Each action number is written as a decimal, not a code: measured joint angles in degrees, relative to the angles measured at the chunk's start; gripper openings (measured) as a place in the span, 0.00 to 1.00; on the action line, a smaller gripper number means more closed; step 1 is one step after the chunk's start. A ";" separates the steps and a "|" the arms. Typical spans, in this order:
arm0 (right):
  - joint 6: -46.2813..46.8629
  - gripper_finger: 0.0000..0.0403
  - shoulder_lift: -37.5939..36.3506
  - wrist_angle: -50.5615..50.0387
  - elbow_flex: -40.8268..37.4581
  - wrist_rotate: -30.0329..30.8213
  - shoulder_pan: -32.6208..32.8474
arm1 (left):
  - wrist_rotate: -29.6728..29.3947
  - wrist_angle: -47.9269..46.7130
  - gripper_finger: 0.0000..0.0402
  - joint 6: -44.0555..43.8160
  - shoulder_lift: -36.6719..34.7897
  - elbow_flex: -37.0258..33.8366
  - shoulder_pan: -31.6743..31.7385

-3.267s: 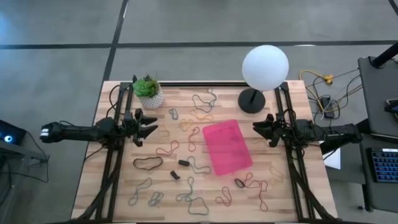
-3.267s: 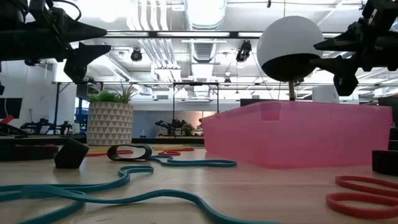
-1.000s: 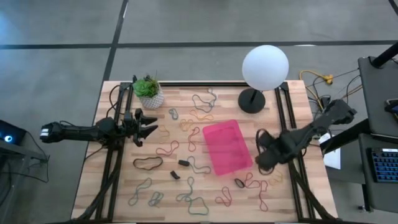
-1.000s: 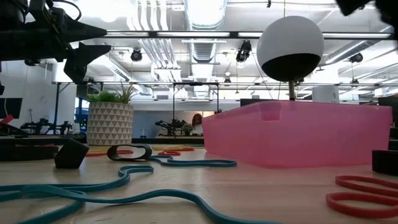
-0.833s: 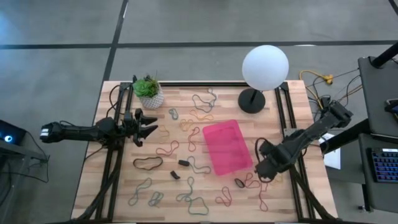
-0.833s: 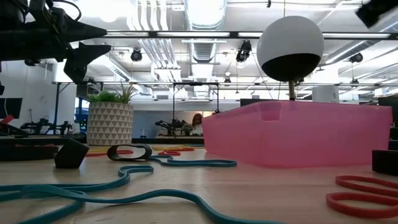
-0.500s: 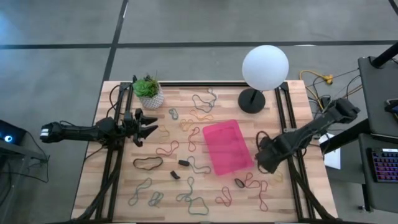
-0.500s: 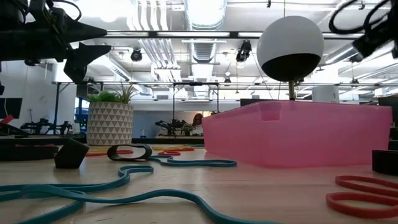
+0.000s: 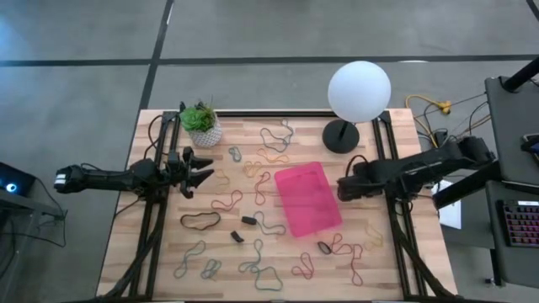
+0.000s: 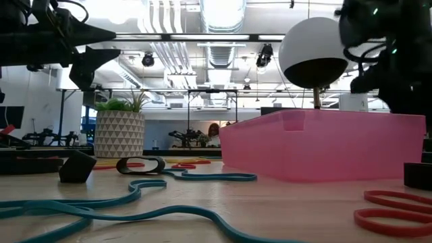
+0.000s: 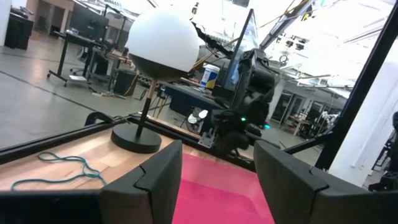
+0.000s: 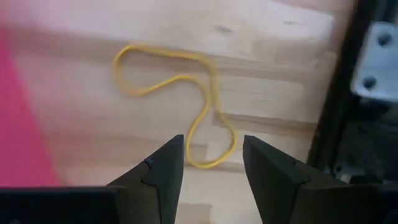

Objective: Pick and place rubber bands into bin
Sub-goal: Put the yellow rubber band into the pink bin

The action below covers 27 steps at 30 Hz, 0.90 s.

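The bin sits mid-surface; rubber bands lie scattered around it; lamp behind; plant rear-left.

Grey concrete floor, ceiling ducts w/ lights

Counted on the table: one of most things, many of one.

One pink bin, one potted plant, one globe lamp, two grippers, left and right. Rubber bands scattered loose across the wood, roughly two dozen, too tangled for an exact count; one yellow band in the right wrist view.
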 joint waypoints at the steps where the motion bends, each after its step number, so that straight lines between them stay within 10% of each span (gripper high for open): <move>1: 1.51 0.38 1.39 0.19 0.00 0.11 -0.71 | -0.07 0.00 0.46 -0.01 -0.02 0.00 0.00; 7: 6.73 0.38 8.76 1.52 -0.17 -2.15 -4.57 | -0.02 0.04 0.46 -0.01 0.06 0.00 0.00; 27: -21.65 0.38 18.84 7.56 -1.12 -1.67 -12.11 | -0.02 0.06 0.46 0.00 0.08 0.00 -0.07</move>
